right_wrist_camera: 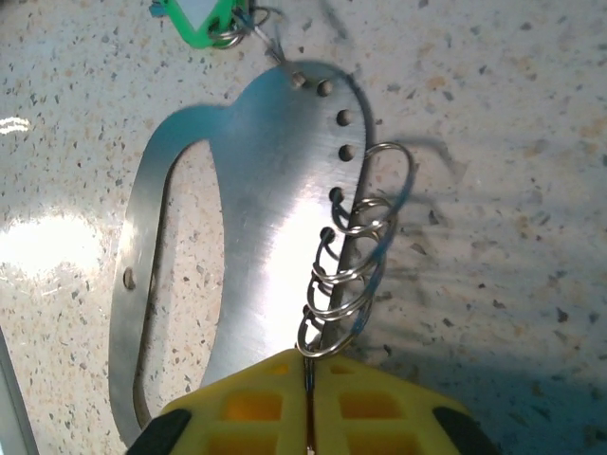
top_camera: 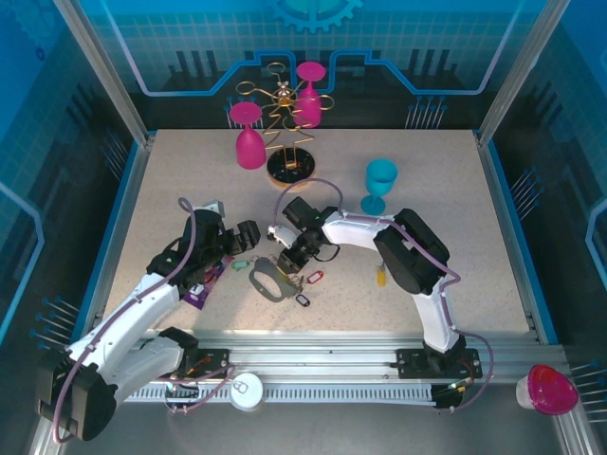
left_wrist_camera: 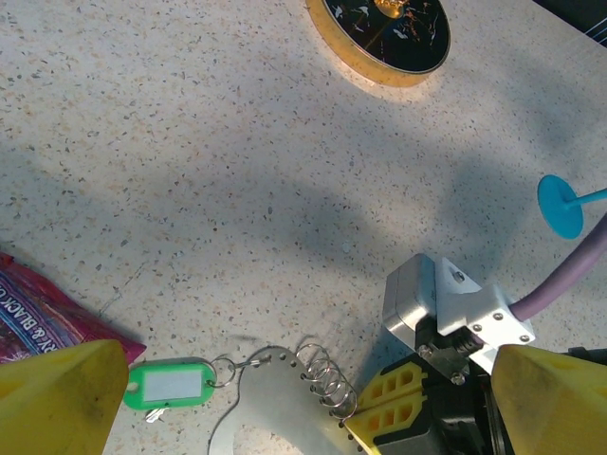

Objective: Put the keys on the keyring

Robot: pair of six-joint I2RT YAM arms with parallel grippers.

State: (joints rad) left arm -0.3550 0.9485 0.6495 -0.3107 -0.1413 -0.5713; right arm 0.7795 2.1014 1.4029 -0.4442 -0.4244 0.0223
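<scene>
Right tool (right_wrist_camera: pixel 308 409) is clamped on the keyring (right_wrist_camera: pixel 256 190), its yellow fingers pressed together on the plate's end beside the row of small rings (right_wrist_camera: pixel 356 270). We see the keyring lying flat mid-bench (top_camera: pixel 455 190), with the green tag (right_wrist_camera: pixel 194 14) at its 10 o'clock in the top view. Left tool (left_wrist_camera: pixel 308 398) hangs over the tag end, fingers spread wide, gripping nothing. Red key (top_camera: pixel 315 278) lies just beside the keyring at 3 o'clock, not on it. Yellow key (top_camera: pixel 381 276) sits further out at 3 o'clock, near the right arm. Purple packet (top_camera: pixel 199 294) is at the keyring's 9 o'clock.
</scene>
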